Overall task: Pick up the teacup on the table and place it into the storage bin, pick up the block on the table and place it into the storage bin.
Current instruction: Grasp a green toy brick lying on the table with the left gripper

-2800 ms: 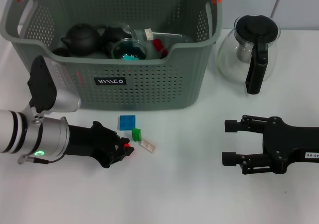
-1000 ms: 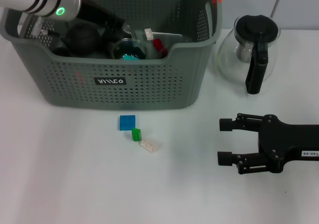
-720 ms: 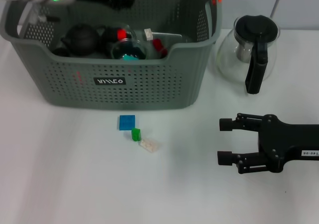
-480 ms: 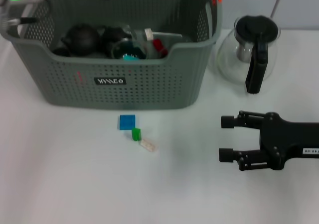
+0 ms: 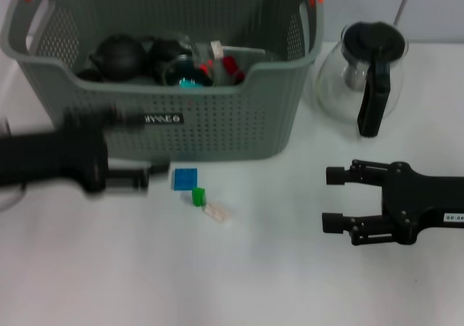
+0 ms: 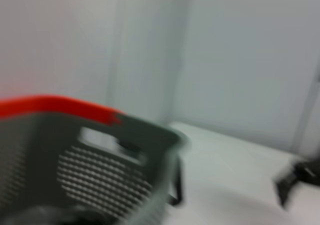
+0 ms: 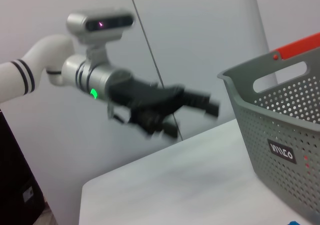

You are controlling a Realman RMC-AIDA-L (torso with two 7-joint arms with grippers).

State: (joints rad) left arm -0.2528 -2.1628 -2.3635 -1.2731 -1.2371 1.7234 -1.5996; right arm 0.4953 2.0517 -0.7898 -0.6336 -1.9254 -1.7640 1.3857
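Left gripper is motion-blurred in the head view, high over the table in front of the storage bin, fingertips just left of the blue block. In the right wrist view the same gripper shows its fingers spread apart with nothing between them, so it's open and empty.

Blocks on the table, clustered just in front of the bin's front wall: the blue one nearest the left gripper's tips, not gripped; a small green block just below-right of it; a pale clear block next, farther right. All three lie outside the jaws.

The bin sits at the back left of the table, orange-red handle tips on top, black label on the front wall. Inside: two black teapots, a glass cup with something teal in it, a red piece. Can't pick out a teacup on the table.

Right gripper is over the table on the right, well apart from blocks and bin, fingers wide apart, holding nothing. Glass coffee pot stands behind it, right of the bin.

Left wrist view: a smeared bin with orange-red edge, the table, and the right gripper's fingers at the right edge.
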